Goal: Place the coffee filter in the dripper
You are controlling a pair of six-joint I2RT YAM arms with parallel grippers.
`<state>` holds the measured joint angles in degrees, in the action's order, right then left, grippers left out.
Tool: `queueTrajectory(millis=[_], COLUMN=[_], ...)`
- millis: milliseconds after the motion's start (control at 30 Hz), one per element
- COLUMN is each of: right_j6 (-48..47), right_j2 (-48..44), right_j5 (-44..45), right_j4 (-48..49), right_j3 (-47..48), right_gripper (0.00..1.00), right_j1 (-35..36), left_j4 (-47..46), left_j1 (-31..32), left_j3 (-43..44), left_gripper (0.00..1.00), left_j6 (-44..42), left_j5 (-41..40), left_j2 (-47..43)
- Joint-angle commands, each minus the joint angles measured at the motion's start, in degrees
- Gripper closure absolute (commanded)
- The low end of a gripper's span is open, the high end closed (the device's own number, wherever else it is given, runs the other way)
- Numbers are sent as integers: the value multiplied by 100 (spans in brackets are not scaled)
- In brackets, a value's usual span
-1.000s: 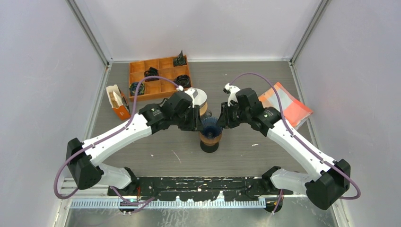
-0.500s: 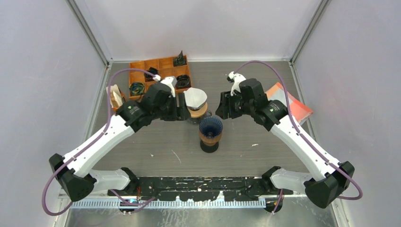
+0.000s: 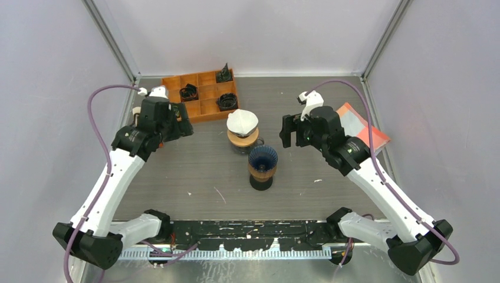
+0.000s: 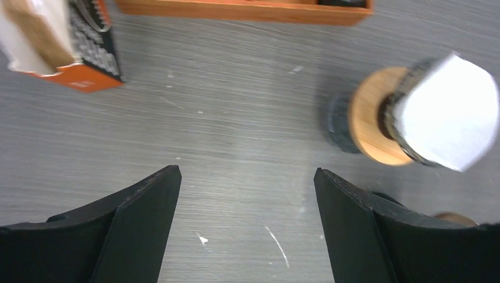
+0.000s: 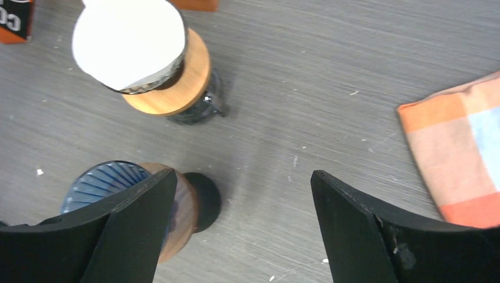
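Overhead, orange tray (image 3: pixel 206 108) compartments, beyond dripper (image 3: pixel 242 140)

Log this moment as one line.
filter: in wooden-collared dripper | blue dripper: empty | left tool: open, empty | right tool: open, empty

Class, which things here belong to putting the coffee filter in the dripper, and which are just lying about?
Job: white filter; wood-collared dripper holding it; empty blue dripper.
Lying about: orange tray; checked cloth; orange box.
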<state>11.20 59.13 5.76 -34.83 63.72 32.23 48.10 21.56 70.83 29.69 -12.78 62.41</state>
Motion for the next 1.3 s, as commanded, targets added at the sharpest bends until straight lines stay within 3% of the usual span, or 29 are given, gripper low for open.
queueTrajectory(millis=[0, 100, 367, 533, 933, 1267], right_j6=[-357, -522, -859, -899, -1048, -1059], right_j2=[-331, -508, -986, -1144, -1512, -1503], right_j5=[725, 1043, 1616, 1761, 2001, 1965], right_j4=[647, 888, 1603, 1801, 2336, 2445], right_j3=[-351, -609, -1291, -1577, -2184, -2272], right_gripper=[7, 1, 0, 0, 0, 0], right_j1=[-62, -76, -96, -94, -94, -94], left_j4=[-55, -318, -894, -1125, -1505, -1523], left_j1=[-631, -1208, -2529, -3106, -3471, -3492], left_j3=[-2, 16, 139, 324, 976, 1311], left_gripper=[14, 14, 16, 23, 60, 76], left_j6=[-457, -556, -500, -355, -401, -446], left_j5=[-251, -86, 373, 553, 220, 284], left_j2=[7, 155, 715, 1259, 2350, 3177])
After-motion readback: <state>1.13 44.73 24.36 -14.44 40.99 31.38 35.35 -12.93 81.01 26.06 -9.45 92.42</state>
